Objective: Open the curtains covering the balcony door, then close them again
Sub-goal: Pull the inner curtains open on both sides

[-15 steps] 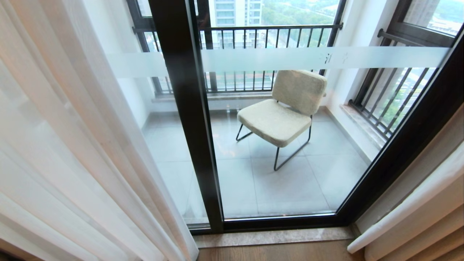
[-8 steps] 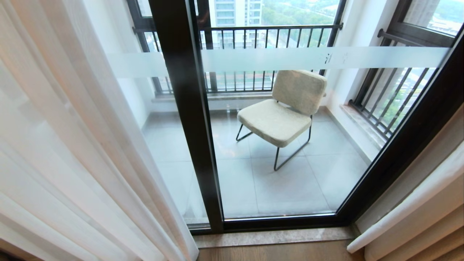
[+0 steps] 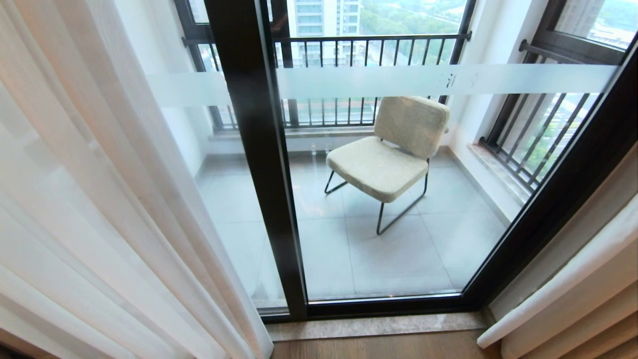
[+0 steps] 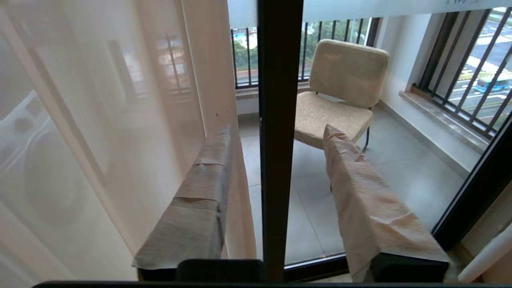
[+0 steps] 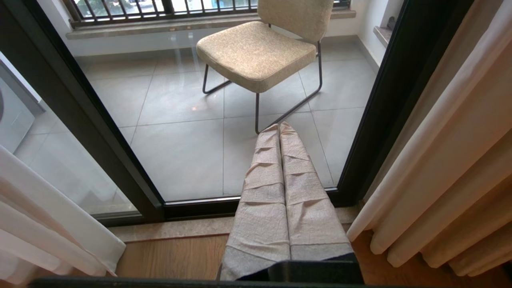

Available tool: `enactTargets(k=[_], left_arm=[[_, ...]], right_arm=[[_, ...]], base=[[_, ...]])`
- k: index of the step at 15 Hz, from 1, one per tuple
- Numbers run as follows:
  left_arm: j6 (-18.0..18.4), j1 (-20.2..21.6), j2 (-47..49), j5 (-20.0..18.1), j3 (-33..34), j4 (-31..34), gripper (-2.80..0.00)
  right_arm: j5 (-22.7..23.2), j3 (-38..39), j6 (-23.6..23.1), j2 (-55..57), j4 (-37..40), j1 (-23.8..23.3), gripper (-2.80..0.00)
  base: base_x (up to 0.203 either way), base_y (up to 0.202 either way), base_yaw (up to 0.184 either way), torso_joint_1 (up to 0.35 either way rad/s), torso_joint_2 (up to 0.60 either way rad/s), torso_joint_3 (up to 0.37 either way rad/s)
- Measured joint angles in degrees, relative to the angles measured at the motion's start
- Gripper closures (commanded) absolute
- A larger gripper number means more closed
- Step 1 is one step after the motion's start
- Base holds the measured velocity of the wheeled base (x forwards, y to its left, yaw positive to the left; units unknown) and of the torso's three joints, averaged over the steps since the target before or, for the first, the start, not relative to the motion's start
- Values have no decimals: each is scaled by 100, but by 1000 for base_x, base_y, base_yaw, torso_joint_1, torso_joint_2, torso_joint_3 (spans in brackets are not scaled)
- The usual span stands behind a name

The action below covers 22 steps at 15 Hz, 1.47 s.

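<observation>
left wrist view: left gripper (image 4: 276, 132) fingers spread, empty, beside sheer curtains (image 4: 100, 132); right gripper (image 5: 280, 130) fingers closed, empty

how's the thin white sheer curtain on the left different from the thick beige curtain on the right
The thin white sheer curtain lets light and shapes through; the thick beige woven curtain is opaque. The sheer overlaps the left glass of the dark-framed balcony door; the beige one hangs beside the right frame, off the glass. Both are pleated and reach the floor.

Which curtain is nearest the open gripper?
The white sheer curtain on the robot's left; the left gripper is open beside its edge. The beige curtain hangs right.
</observation>
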<state>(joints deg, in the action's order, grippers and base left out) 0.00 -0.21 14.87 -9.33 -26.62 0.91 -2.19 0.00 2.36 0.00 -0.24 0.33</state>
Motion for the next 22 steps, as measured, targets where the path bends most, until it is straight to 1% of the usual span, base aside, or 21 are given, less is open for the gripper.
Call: enactTargets(k=[4,7,12,16,20,22], left_arm=[[11,5,1138,145,-496,-792,-280],[41,11,2235,266,-1075,-1478,-280],[51,5,3887,299,-2044,-2532,-280],[96,10,4815,300,-2572,-2739,-280],[63,7,5612,346,-2973,-3346,-280],[66,16,5926,396,-3195,-3414,-280]], right_arm=[[0,0,0,0,2,-2,0],[0,0,0,0,2,2,0],[0,0,0,0,0,-2,0],[0,0,0,0,4,0,0],[0,0,0,0,0,0,0],[0,0,0,0,2,-2,0]], base=[[0,0,0,0,0,0],[0,0,0,0,0,0],[0,0,0,0,0,0],[0,0,0,0,0,0],[0,0,0,0,0,0],[0,0,0,0,0,0]])
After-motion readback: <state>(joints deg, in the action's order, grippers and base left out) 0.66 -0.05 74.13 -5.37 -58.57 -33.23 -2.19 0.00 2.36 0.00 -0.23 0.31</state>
